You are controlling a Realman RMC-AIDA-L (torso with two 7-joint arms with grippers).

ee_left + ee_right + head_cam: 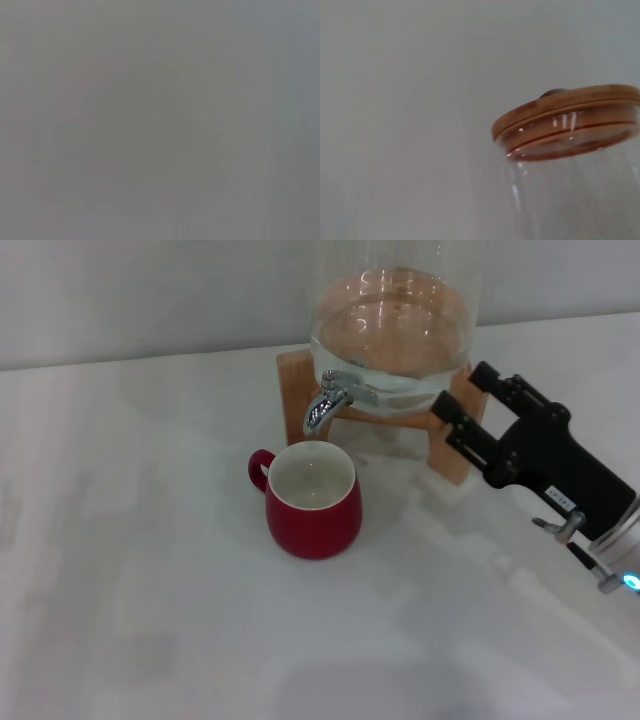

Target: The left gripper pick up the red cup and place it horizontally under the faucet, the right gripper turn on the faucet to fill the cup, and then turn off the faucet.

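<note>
White table [150, 590], pale wall [150, 300], red cup [312, 502] beneath faucet [330, 400]

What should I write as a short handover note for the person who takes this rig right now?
Left gripper: not in view. Right gripper: open, holding nothing, beside the wooden stand, to the right of the faucet and not touching it.
Red cup: upright on the table, just in front of and below the faucet spout, handle toward the robot's left.
Done: cup placed near the spout. No stream visible.
Left: open the faucet, fill the cup, close the faucet.
</note>
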